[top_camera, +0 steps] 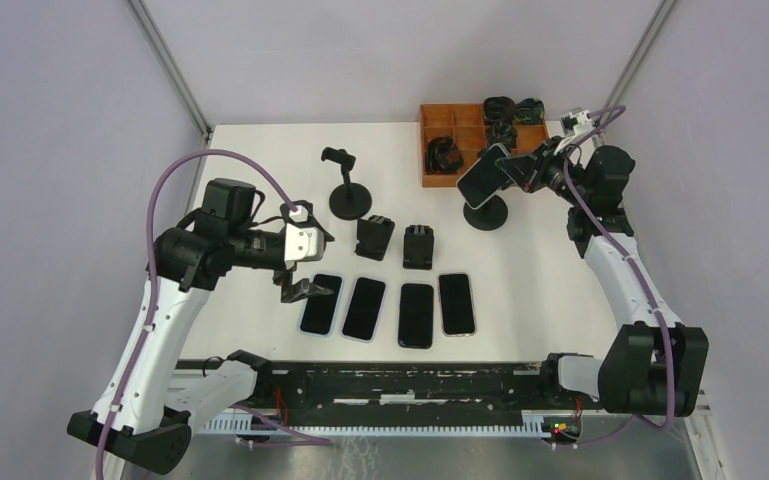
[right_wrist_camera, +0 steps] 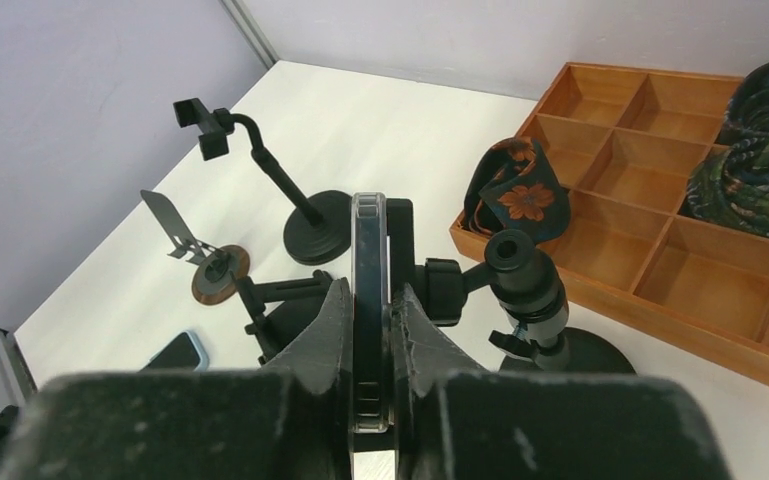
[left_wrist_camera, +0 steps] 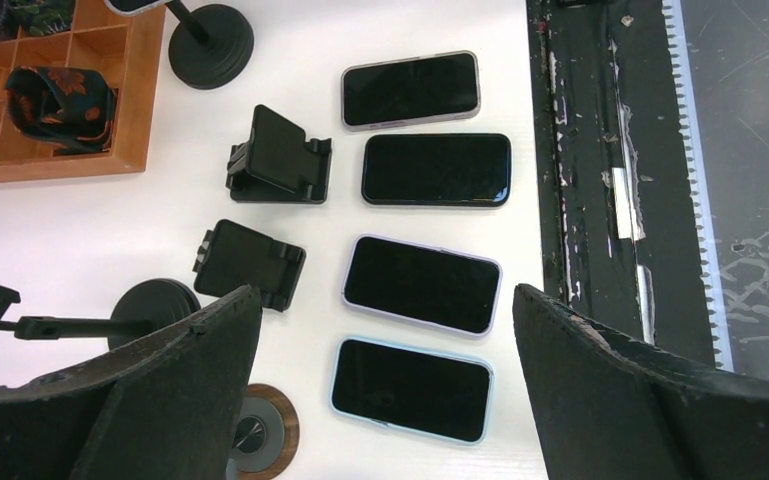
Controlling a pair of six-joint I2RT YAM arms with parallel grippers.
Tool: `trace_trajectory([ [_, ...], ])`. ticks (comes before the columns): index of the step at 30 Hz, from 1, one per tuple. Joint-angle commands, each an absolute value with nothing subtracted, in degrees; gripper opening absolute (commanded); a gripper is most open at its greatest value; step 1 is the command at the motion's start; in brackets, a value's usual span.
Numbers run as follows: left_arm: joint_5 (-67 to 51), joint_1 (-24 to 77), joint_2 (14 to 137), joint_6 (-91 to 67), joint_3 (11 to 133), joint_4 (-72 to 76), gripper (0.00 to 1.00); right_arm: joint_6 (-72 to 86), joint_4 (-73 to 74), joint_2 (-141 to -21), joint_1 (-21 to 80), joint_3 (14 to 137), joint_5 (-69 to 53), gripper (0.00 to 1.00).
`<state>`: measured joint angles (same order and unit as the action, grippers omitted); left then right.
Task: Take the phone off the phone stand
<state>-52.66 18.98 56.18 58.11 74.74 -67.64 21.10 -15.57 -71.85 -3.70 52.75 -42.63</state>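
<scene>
A phone (top_camera: 482, 176) in a clear case sits clamped in a black phone stand (top_camera: 487, 212) with a round base at the back right. My right gripper (top_camera: 516, 170) is shut on the phone; in the right wrist view the phone (right_wrist_camera: 368, 280) stands edge-on between both fingers, with the stand's clamp (right_wrist_camera: 440, 290) still behind it. My left gripper (top_camera: 305, 290) is open and empty, hovering over the leftmost of several phones lying flat in a row (top_camera: 388, 307); that light-blue-cased phone (left_wrist_camera: 411, 388) shows between its fingers.
An empty gooseneck stand (top_camera: 348, 190) stands at the back centre. Two small folding stands (top_camera: 397, 242) sit behind the phone row. A wooden compartment tray (top_camera: 438, 180) with rolled cloths is at the back right. A small metal stand with a round wooden base stands by the left gripper.
</scene>
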Motion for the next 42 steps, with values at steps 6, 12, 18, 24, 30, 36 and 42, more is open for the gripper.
trace_trajectory([
  [6,-55.8,19.1,56.1,55.2,75.8,-65.2,1.00,31.6,-17.1,-68.2,-3.8,62.5,-39.3,0.00],
  [12,-57.9,19.1,56.0,48.2,72.4,-60.6,1.00,42.5,-20.9,-68.6,-3.8,71.4,-40.5,0.00],
  [18,-60.2,19.0,55.5,35.3,69.5,-50.5,1.00,51.5,-24.2,-66.4,-3.1,74.4,-42.3,0.00],
  [24,-61.5,19.0,56.4,22.6,68.1,-37.3,1.00,62.0,-31.4,-63.7,5.0,71.2,-43.3,0.00],
  [30,-62.1,19.0,58.2,8.3,67.4,-22.7,1.00,66.2,-34.8,-64.6,16.3,71.5,-42.5,0.00],
  [36,-61.2,19.0,57.2,9.0,65.8,-21.4,1.00,68.2,-37.0,-66.4,24.2,72.0,-41.9,0.00],
  [42,-64.7,19.0,55.0,10.2,64.1,-21.8,1.00,66.9,-36.5,-68.9,32.8,72.5,-40.1,0.00],
])
